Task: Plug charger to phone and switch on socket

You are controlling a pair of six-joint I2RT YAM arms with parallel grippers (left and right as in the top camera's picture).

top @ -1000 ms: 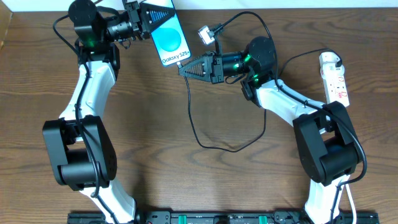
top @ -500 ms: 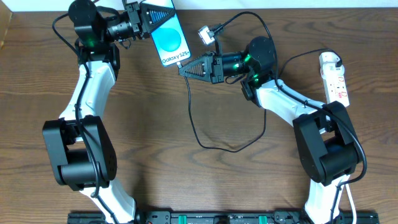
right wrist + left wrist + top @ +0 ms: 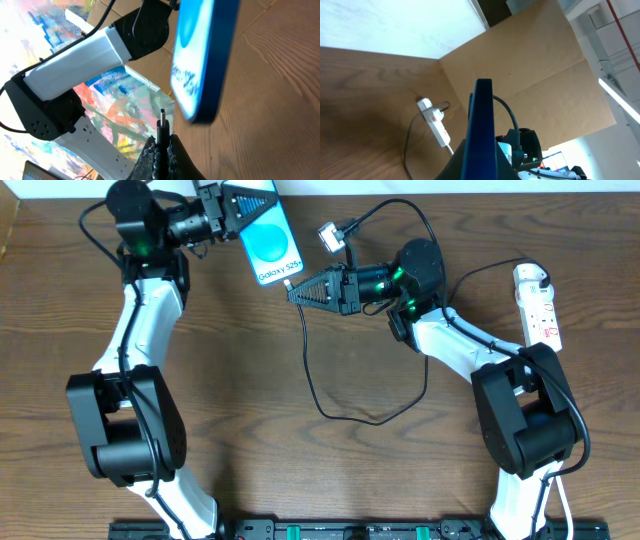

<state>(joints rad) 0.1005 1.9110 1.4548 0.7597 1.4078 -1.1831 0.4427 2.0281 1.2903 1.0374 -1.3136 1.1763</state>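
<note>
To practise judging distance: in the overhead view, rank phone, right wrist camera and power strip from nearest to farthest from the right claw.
1. phone, just past the right claw's tip.
2. right wrist camera, a little farther, near the top edge.
3. power strip, far out at the right edge.

table (image 3: 300,470): dark wood, visible grain, matt | phone (image 3: 270,242): glossy smooth blue screen, smooth dark-blue edge | charger (image 3: 312,385): matt black cable, metallic-looking plug tip (image 3: 162,117) | socket (image 3: 538,308): smooth white plastic, slight sheen
</note>
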